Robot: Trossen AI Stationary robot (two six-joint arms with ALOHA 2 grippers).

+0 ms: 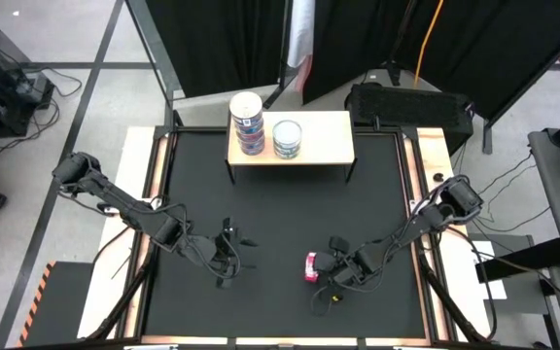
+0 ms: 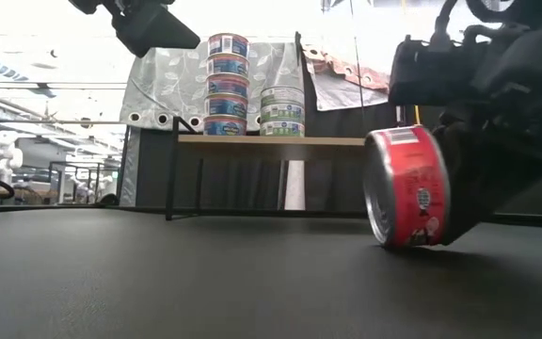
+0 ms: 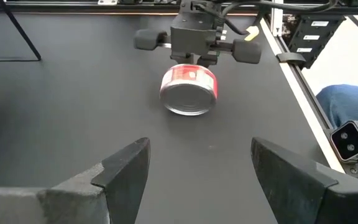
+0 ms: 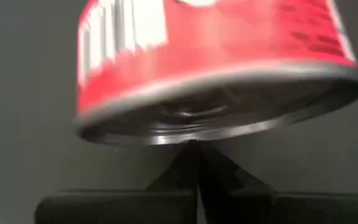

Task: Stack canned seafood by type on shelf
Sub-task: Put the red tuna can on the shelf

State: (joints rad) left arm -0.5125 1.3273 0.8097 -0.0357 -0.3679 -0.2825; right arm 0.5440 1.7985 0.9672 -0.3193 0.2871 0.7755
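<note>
Red tin (image 2: 406, 186) stands on edge on the tabletop (image 1: 270, 224), touching the right tool (image 1: 327, 265), pressed together; left tool (image 1: 229, 255) spread.

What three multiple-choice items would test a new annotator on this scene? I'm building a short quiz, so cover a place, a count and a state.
1. Where is the red tin?
A. On the shelf
B. On the black mat by the right gripper
C. In the left gripper

2. How many stacks of tins stand on the shelf?
A. One
B. Two
C. Four

3. How is the red tin lying?
A. Flat, lid up
B. On its edge, lid facing sideways
C. On top of another tin

Answers:
1. B: the high view shows it on the mat in front of the right gripper, whose fingers are shut; the left gripper is open and empty.
2. B: a taller blue stack beside a shorter green-white stack.
3. B: the low view shows its round face upright.
</note>
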